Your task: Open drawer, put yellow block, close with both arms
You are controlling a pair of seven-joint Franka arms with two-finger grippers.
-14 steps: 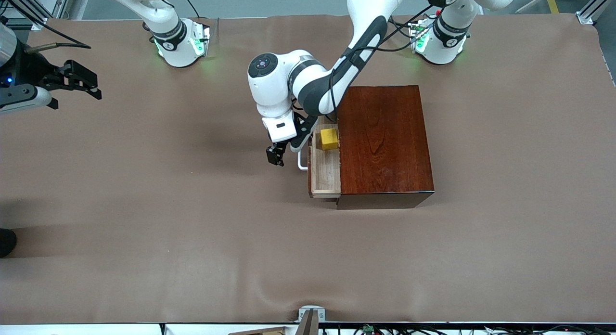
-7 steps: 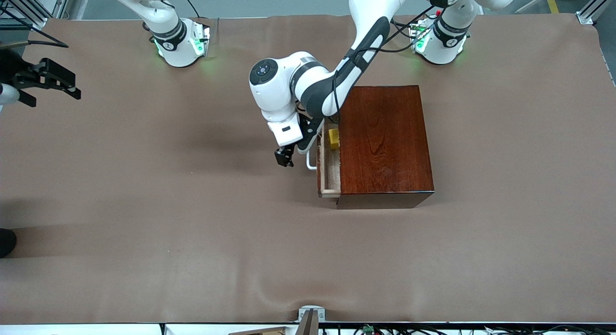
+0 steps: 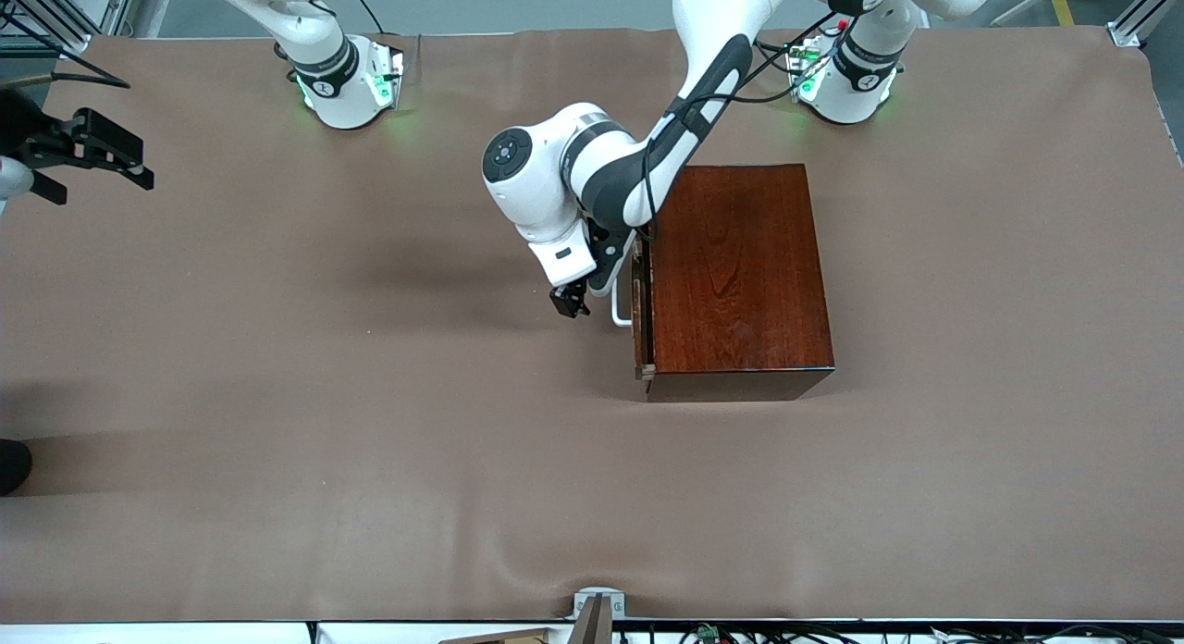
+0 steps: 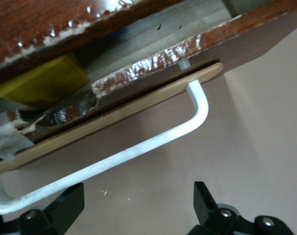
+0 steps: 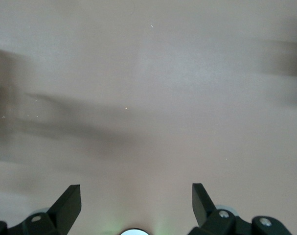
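Note:
The reddish-brown box [image 3: 740,274] stands mid-table toward the left arm's end. Its drawer [image 3: 640,320] is pushed almost fully in, with only a thin strip showing. My left gripper [image 3: 569,302] is open, low in front of the drawer, beside the white handle [image 3: 622,313]. In the left wrist view the handle [image 4: 153,142] runs across right by one fingertip [image 4: 72,196], and the left gripper [image 4: 137,196] holds nothing. The yellow block [image 4: 40,83] lies inside the drawer, seen through the remaining gap; the front view hides it. My right gripper [image 3: 111,154] is open, waiting at the right arm's end.
A brown mat [image 3: 370,440] covers the table. The right wrist view shows only bare mat [image 5: 148,98] under the open right gripper [image 5: 136,196]. A dark object [image 3: 11,464] pokes in at the table edge at the right arm's end, nearer the camera.
The drawer has slid from well open to almost shut, the left gripper moving with its handle toward the box. The yellow block vanished from the front view. The right gripper drew outward, then held.

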